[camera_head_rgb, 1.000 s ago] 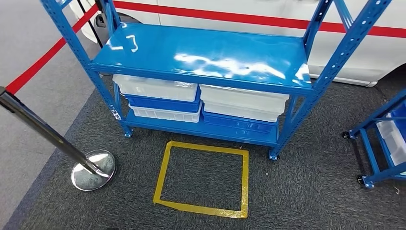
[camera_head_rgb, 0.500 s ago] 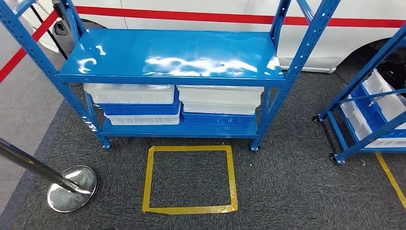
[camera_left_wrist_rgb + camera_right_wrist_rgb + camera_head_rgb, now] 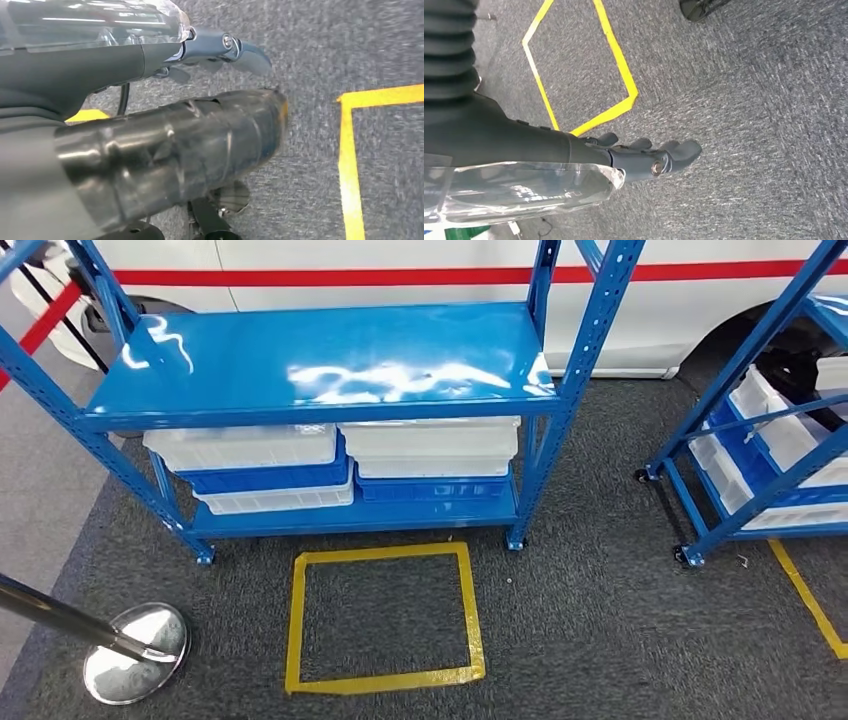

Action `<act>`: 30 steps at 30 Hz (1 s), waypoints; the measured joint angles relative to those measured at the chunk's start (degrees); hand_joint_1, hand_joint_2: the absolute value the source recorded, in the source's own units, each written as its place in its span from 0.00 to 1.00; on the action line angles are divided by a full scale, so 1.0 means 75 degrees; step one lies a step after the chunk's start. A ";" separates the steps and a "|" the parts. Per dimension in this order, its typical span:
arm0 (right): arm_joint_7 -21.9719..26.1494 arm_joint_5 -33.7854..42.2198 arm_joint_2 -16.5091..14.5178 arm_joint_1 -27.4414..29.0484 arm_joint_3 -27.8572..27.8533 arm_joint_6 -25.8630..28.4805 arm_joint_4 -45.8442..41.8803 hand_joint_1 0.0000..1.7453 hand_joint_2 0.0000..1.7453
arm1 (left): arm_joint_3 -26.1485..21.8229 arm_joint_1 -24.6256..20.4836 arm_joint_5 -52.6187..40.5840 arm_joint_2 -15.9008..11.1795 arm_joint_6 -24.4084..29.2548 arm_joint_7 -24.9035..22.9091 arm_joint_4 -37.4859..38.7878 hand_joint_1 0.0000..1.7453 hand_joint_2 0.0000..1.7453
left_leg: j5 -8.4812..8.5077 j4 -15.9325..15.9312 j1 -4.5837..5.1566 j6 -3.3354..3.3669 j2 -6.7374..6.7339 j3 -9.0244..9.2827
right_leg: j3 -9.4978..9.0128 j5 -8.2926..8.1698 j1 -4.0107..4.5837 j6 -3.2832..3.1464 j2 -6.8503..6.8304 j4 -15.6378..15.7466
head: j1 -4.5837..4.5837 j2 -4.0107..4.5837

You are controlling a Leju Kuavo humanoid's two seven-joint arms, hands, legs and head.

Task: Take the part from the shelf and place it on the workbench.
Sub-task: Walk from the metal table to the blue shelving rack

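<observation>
Blue shelf point(image 3: 330, 370) well apart from left hand point(image 3: 220, 47), right hand point(image 3: 644, 160); fingers point(image 3: 680, 149) empty.

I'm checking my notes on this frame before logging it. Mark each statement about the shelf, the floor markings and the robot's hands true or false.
1. The top board of the blue metal shelf carries a stack of bins. False: it is bare and glossy; the white and blue plastic bins sit underneath it.
2. A yellow tape square marks the dark carpet in front of the shelf. True.
3. The left hand holds a part. False: it hangs over the carpet with nothing in it.
4. A chrome stanchion base stands left of the tape square. True.
5. The right hand grips a bin. False: it holds nothing.
</observation>
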State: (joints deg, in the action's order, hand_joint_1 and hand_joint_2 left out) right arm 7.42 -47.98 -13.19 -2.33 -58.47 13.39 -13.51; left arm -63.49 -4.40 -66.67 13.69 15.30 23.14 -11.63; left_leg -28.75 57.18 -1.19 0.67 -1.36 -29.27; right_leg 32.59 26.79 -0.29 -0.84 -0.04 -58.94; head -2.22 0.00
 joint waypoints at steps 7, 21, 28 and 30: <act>-0.0034 -0.0020 0.0001 0.0000 -0.0004 0.0179 0.0000 0.00 1.00 | 0.0000 0.0005 -0.0044 0.0000 0.0059 0.0029 0.0000 0.00 1.00 | 0.0030 -0.0054 -0.0020 -0.0151 0.0001 0.0032 | 0.0016 0.0034 0.0018 -0.0046 0.0007 -0.0039 | 0.0001 0.0001; -0.0095 0.0860 0.0187 0.0153 0.0862 -0.0111 -0.0040 0.00 1.00 | 0.1095 0.0243 0.1193 -0.0229 -0.0116 -0.0328 -0.0093 0.00 1.00 | 0.0021 -0.0040 -0.0005 -0.0173 0.0000 0.0029 | 0.0003 0.0035 0.0003 -0.0047 0.0007 -0.0041 | -0.0001 0.0002; -0.0224 0.1663 0.0385 0.0317 0.1782 -0.0353 -0.0149 0.00 1.00 | 0.2077 0.0449 0.2314 -0.0454 -0.0387 -0.0726 -0.0237 0.00 1.00 | 0.0017 -0.0031 -0.0001 -0.0172 0.0000 0.0027 | 0.0001 0.0034 -0.0001 -0.0046 0.0007 -0.0040 | -0.0001 0.0002; -0.0262 0.1895 0.0445 0.0369 0.2057 -0.0422 -0.0188 0.00 1.00 | 0.2376 0.0513 0.2639 -0.0522 -0.0467 -0.0840 -0.0284 0.00 1.00 | 0.0017 -0.0031 -0.0001 -0.0172 0.0000 0.0027 | 0.0001 0.0034 -0.0001 -0.0045 0.0007 -0.0040 | -0.0001 0.0002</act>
State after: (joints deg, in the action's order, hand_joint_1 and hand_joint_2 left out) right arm 5.45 -33.77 -9.85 0.44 -43.04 10.23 -14.92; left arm -45.68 -0.55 -46.88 9.78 11.80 16.83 -13.76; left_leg -28.62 56.96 -1.20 -0.62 -1.36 -29.07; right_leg 32.60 27.05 -0.30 -1.18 0.01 -59.24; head -2.23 0.02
